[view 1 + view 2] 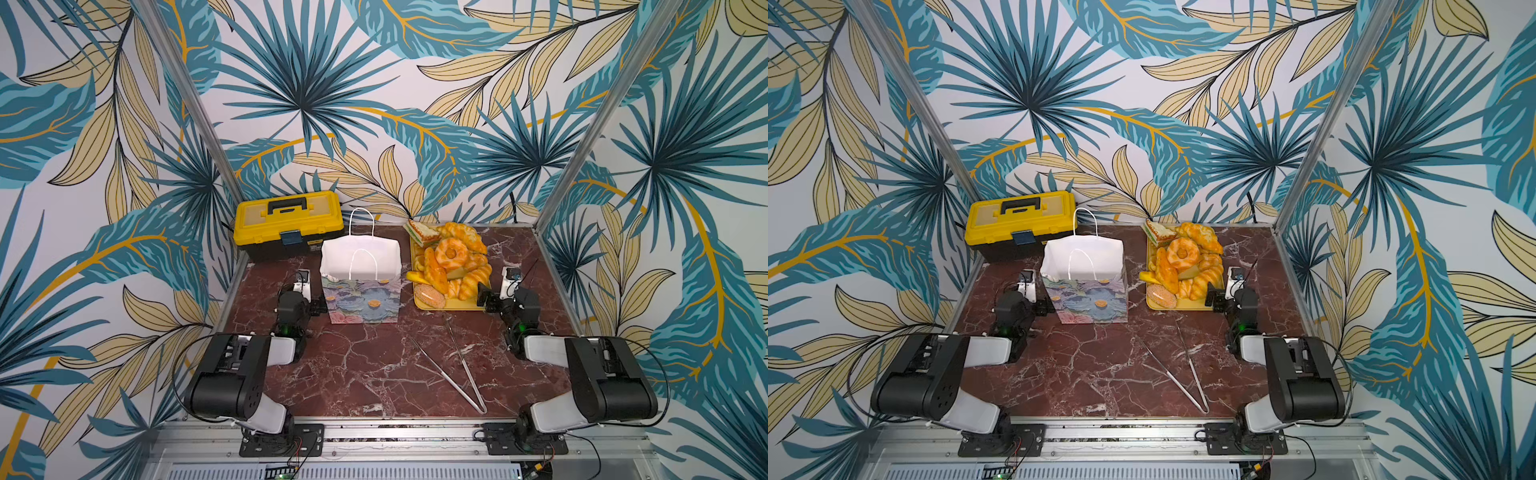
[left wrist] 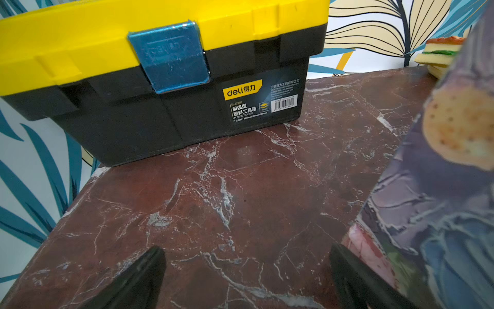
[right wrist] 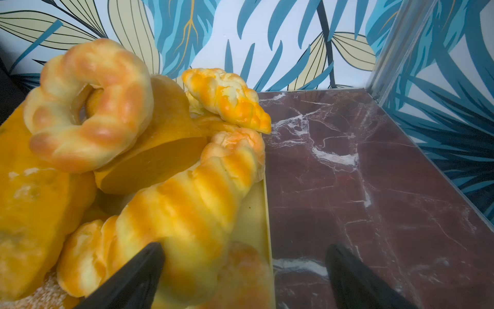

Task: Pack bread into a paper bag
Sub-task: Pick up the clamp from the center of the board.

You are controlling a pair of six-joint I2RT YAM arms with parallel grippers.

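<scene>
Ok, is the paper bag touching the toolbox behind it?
Apart. The left wrist view shows a bare strip of marble table running between the toolbox and the paper bag.

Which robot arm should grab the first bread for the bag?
Probably right. The open right gripper is beside the bread on the yellow tray; the left gripper is beyond the paper bag.

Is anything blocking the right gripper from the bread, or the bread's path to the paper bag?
Nothing visible. The open right gripper sits at the glossy golden toy bread on the flat yellow tray; only marble tabletop separates tray and flowered paper bag, though a white cord handle arches over its open mouth.
</scene>
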